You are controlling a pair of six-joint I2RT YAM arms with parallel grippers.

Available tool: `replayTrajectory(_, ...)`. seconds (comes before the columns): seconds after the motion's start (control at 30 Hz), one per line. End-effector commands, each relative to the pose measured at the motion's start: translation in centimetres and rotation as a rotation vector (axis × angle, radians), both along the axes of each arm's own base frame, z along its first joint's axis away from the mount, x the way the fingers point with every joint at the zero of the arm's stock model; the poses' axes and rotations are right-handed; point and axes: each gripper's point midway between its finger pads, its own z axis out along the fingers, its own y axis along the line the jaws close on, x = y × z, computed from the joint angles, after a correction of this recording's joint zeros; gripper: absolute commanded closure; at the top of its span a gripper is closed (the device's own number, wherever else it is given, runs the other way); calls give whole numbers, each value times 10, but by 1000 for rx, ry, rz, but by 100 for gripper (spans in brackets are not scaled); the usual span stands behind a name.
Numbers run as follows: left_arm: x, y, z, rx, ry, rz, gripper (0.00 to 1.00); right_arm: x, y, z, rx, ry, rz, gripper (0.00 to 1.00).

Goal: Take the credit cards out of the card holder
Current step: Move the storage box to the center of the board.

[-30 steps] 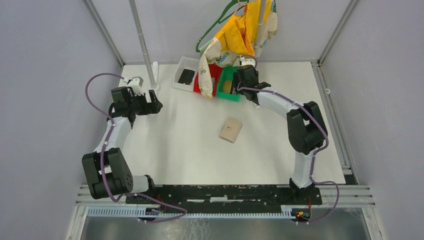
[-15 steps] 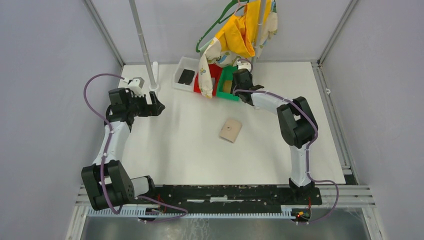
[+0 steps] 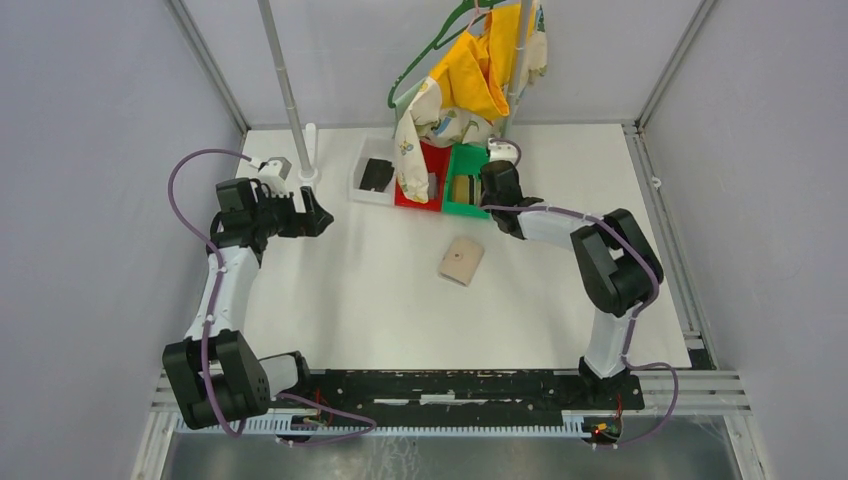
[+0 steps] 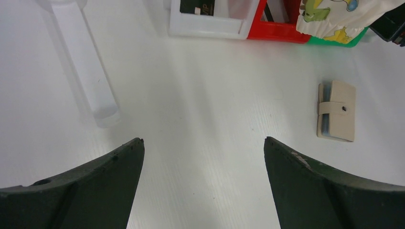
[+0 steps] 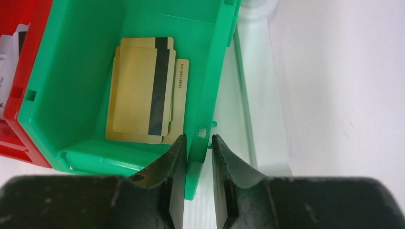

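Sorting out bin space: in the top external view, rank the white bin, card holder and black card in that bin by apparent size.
1. white bin, clearly largest.
2. card holder.
3. black card, smallest, lying inside the white bin.
All lie at table level, so nearness hardly skews this.

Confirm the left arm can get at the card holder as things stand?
Probably yes. The left gripper is open and empty, and only bare table lies between it and the closed card holder. The right gripper is off pinching the green bin by its wall.
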Motion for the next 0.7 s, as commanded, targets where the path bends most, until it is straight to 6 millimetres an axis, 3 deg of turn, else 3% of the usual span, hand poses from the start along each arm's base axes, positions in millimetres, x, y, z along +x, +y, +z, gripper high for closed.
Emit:
replayTrajectory(0.0,-2,-10,28,13,-92,-80,0,-25,-5,16,-1,-45,39,79)
replayTrajectory(0.37,-15,-22,35,18,-102,-147,0,-91,-38,-8,-32,-10,12,79)
replayTrajectory(0.57,-18,-25,40,22,-116,-164,0,-106,-42,2,-25,-38,-8,78)
replayTrajectory(0.67,-19,-26,42,23,-115,-170,0,-110,-43,6,-27,-51,-17,57)
